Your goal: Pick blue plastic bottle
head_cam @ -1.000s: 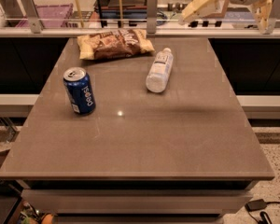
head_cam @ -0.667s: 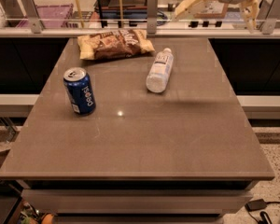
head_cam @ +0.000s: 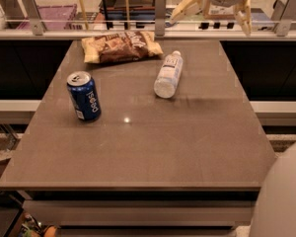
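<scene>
Clear thin plastic: blue plastic bottle (head_cam: 168,74) lies on its side, 1 o'clock of worktop (head_cam: 138,157) centre; likely light, crushable, rolls. Grasp across mid-body. At its 1 o'clock, gripper (head_cam: 212,19), jaws spread, empty.

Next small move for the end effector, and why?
Probably lower the end effector toward the blue plastic bottle: it hangs open above the table's far edge, while the bottle lies on its side, untouched, near the chip bag.
</scene>
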